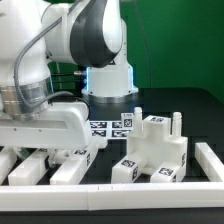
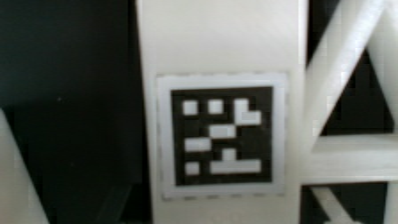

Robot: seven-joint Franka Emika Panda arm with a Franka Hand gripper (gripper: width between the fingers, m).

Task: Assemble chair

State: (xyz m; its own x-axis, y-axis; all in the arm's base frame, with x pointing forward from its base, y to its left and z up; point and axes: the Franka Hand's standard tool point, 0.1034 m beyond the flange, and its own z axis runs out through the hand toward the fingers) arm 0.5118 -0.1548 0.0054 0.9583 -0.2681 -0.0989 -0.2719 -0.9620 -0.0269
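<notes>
The joined chair part [image 1: 152,150] is a blocky white piece with pegs sticking up and tags on its front, standing at the exterior view's right. Two joined white bars [image 1: 60,168] lie at the lower left. My gripper [image 1: 62,148] hangs low over those bars, and its fingertips are hidden behind the hand and the bars. The wrist view is filled by one long white bar [image 2: 217,60] with a black-and-white tag [image 2: 222,140], very close and blurred. A thinner white bar [image 2: 347,90] crosses beside it. The frames do not show whether the jaws are open or shut.
The marker board [image 1: 110,126] lies flat at the foot of the arm's base [image 1: 108,85]. A long white border rail [image 1: 130,187] runs along the front and another rail [image 1: 211,160] along the exterior view's right. A green wall stands behind.
</notes>
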